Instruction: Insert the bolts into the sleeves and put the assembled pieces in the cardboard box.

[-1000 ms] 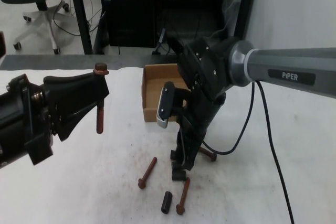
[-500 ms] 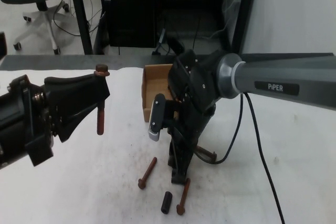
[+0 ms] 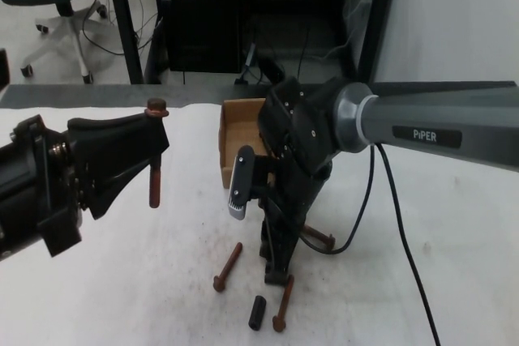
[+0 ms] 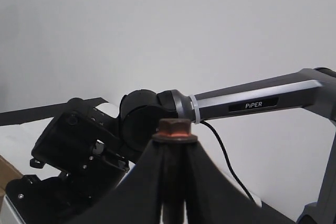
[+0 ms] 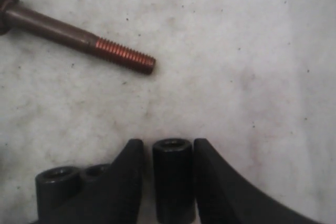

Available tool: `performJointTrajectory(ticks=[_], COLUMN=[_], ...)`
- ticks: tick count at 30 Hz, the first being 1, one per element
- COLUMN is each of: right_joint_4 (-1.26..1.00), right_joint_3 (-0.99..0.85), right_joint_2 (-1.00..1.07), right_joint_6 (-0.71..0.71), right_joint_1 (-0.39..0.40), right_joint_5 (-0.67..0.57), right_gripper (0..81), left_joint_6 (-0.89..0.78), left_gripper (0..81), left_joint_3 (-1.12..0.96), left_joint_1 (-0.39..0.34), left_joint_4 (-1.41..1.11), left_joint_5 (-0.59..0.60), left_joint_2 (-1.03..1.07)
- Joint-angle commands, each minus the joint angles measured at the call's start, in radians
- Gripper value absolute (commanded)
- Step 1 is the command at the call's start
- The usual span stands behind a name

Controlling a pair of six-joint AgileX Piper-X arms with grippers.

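Note:
My left gripper (image 3: 156,145) hangs above the left of the white bench, shut on a rusty bolt (image 3: 154,176) held upright, head up. In the left wrist view the bolt head (image 4: 174,129) sticks out above that gripper (image 4: 173,182). My right gripper (image 3: 274,263) points straight down at the bench in front of the cardboard box (image 3: 237,142). In its own wrist view, the right gripper (image 5: 169,174) is open around a black sleeve (image 5: 173,179) that lies between its fingers. Two more sleeves (image 5: 59,184) lie just beside one finger.
Loose bolts lie on the bench: one (image 3: 228,266) left of the right gripper, one (image 3: 282,301) in front of it, one (image 3: 321,237) behind it. A black sleeve (image 3: 257,312) lies near the front edge. Another bolt (image 5: 79,38) lies just beyond the fingers. A cable (image 3: 405,224) trails to the right.
The right arm shifted left and settled lower over the sleeves, then stayed almost still for the last half second. The left arm and its bolt have not moved.

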Motion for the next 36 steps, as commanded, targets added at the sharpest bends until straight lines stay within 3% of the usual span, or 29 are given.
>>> performJointTrajectory(ticks=[1,15,36], right_joint_4=[0.038,0.084,0.025], right_joint_3=[0.006,0.006,0.006], right_joint_2=[0.008,0.008,0.008], right_joint_6=[-0.006,-0.006,-0.006], right_joint_1=[0.000,-0.041,-0.019], right_joint_5=[0.027,0.074,0.070], right_gripper=[31.0,31.0,31.0], left_joint_6=[0.007,0.007,0.007], left_gripper=[0.4,0.4,0.4], left_joint_3=[-0.005,-0.005,-0.005], left_joint_1=[0.002,0.002,0.002], left_joint_4=[-0.011,-0.011,-0.011], left_joint_5=[0.006,0.006,0.006], left_joint_2=[-0.011,-0.011,-0.011])
